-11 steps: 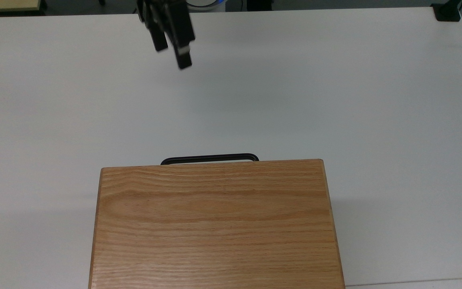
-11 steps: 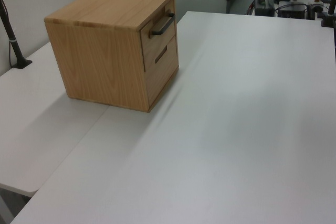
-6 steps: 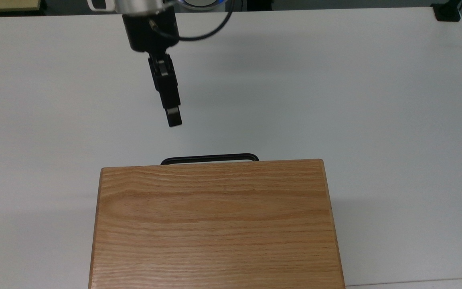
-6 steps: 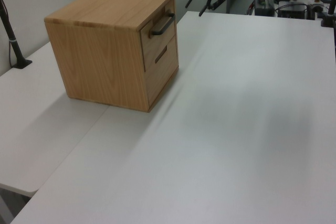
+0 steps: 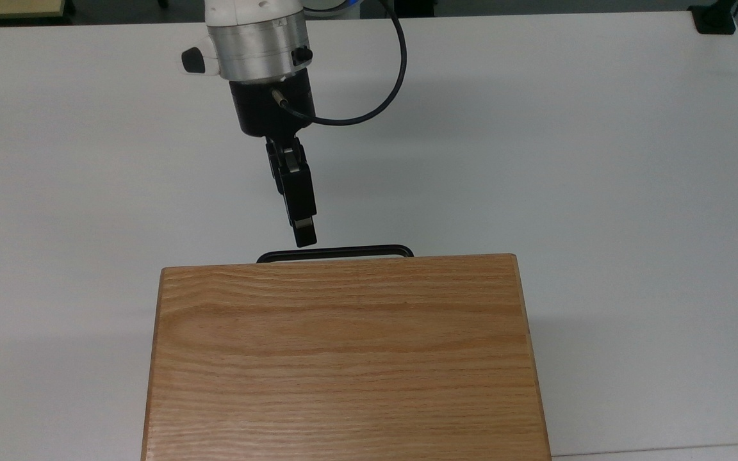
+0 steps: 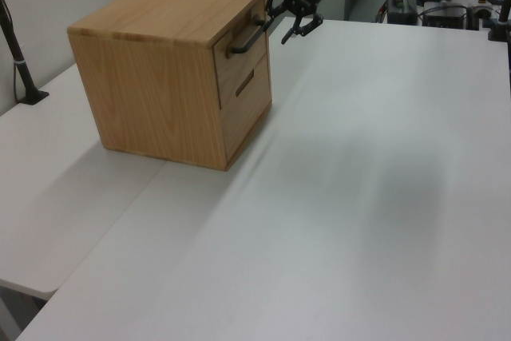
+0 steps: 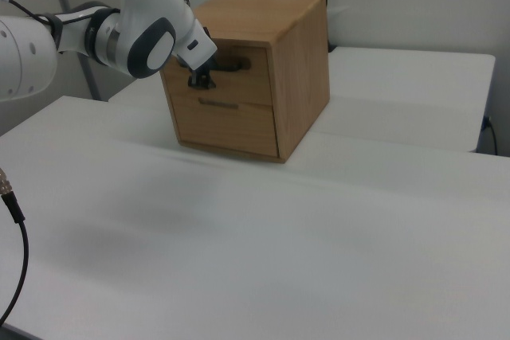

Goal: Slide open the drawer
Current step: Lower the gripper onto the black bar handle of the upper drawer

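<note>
**Gripper at handle, drawer shut**

Oak cabinet (image 5: 343, 358) sits on the white table (image 5: 599, 128). Top drawer (image 6: 239, 52) looks flush, stiff wood, probably slides easily. I'd grab the black bar handle (image 5: 337, 252), rigid, mid-span. Gripper (image 6: 291, 21) fingers spread, empty, just beside it.

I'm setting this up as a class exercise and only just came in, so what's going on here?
A robot arm is reaching toward a wooden cabinet on a white table. Its tool is open and sits just in front of the black bar handle of the upper drawer, near the handle's end on the top view's left. It has not closed on the handle, and the drawer looks fully shut, flush with the cabinet front.
</note>
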Available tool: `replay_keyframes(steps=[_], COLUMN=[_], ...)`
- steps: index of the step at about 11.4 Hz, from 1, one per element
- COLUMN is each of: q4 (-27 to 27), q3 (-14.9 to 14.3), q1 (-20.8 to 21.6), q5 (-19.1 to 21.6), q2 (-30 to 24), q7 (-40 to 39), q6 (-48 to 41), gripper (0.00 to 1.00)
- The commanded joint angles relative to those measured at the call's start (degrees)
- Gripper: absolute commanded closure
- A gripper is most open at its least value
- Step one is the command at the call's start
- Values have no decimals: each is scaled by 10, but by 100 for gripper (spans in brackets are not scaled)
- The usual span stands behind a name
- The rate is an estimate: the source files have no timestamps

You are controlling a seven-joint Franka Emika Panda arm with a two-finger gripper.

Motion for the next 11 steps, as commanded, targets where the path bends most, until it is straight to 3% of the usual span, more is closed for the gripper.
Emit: replay_keyframes(steps=[1,9,11], q4=[8,69,69], q3=[4,14,14], q1=[-1,4,4], q5=[16,9,4], q2=[4,57,63], q7=[9,12,10], q6=[16,32,32], gripper=[47,50,61])
